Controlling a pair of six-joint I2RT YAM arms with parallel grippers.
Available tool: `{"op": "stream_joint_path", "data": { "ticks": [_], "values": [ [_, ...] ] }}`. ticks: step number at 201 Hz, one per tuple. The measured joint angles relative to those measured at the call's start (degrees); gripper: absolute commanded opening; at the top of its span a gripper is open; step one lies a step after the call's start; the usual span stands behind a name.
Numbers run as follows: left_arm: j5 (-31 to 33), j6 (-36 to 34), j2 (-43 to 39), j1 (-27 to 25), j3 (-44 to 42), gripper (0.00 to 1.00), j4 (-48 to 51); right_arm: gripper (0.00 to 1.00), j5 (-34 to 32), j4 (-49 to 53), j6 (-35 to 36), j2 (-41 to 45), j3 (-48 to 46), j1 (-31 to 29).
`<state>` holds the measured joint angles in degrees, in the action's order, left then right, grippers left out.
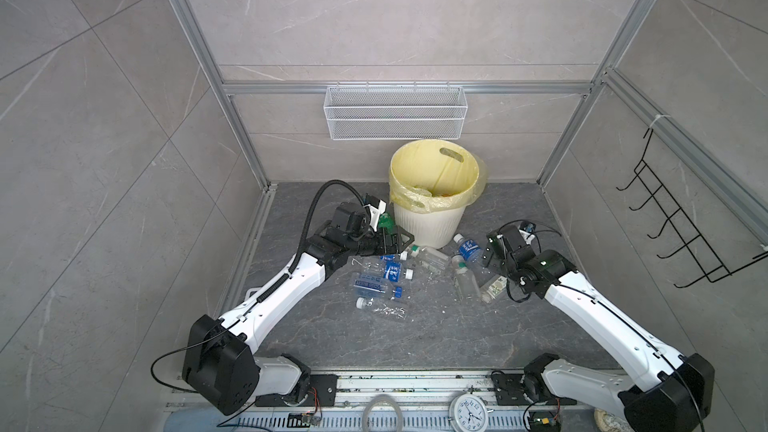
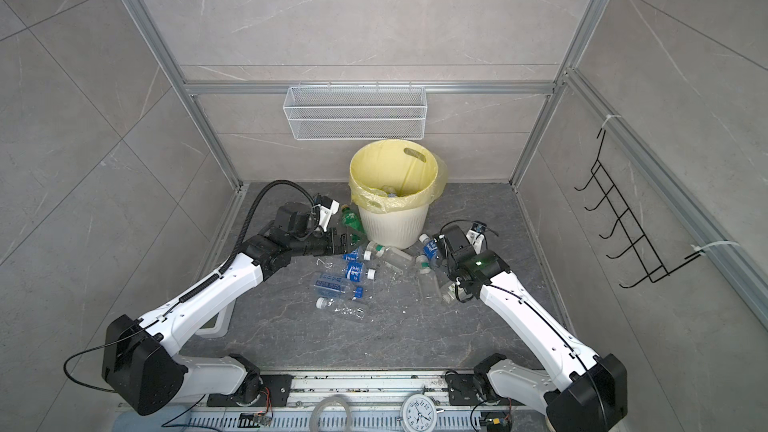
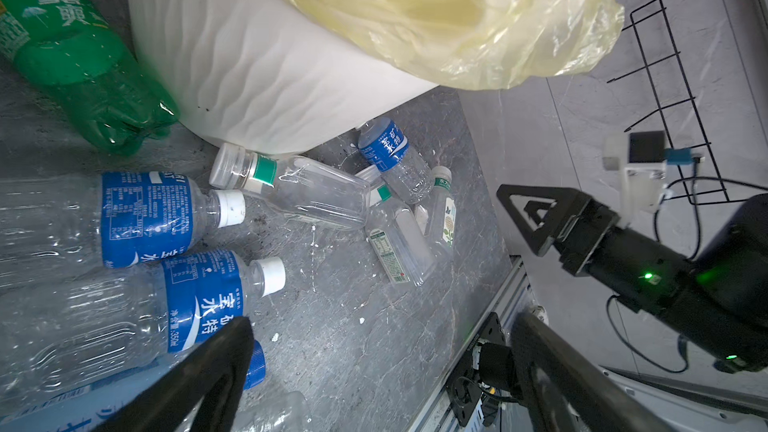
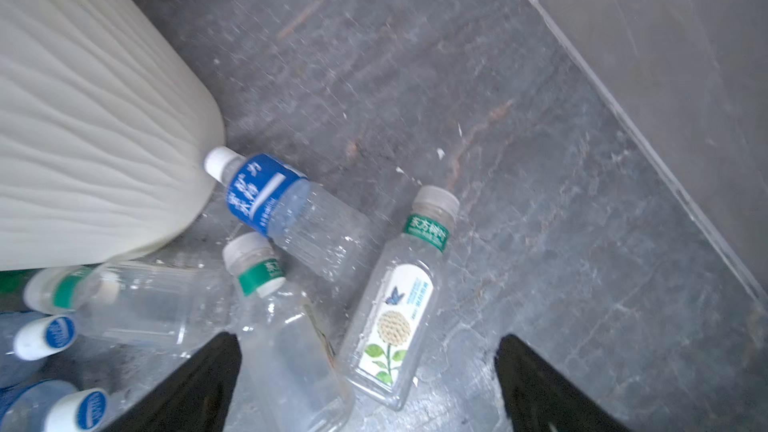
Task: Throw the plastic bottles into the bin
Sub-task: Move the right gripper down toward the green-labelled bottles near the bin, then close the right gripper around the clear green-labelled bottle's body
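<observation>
Left end effector [image 3: 382,326] and right end effector [image 4: 369,340], both spread wide and holding nothing.
Each hovers low over plastic bottles [image 1: 384,280] lying scattered on the tabletop [image 1: 436,334]. At 12 o'clock from this pile stands the bin [image 1: 428,226], with a green bottle [image 1: 387,222] just beside its wall at 9 o'clock.

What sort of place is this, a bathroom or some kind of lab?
Probably a robot test booth mocked up as a tiled room: aluminium frame holding stone-look panels, two robot arms on a base rail, and a bag-lined bin among scattered plastic bottles.
</observation>
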<state>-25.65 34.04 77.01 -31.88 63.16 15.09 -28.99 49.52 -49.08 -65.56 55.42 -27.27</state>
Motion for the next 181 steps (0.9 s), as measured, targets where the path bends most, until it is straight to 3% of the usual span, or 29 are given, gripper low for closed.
{"op": "stream_joint_path", "data": {
  "ticks": [67,181],
  "values": [
    [-0.5,1.2,0.2,0.0,-1.0,1.0,-0.4,0.99,6.9,-2.4,-8.3,-0.9,-9.0,1.2],
    [-1.6,1.8,0.2,0.0,-1.3,1.0,-0.3,0.84,16.5,-16.3,-7.7,-8.5,-13.5,8.3]
  ]
}}
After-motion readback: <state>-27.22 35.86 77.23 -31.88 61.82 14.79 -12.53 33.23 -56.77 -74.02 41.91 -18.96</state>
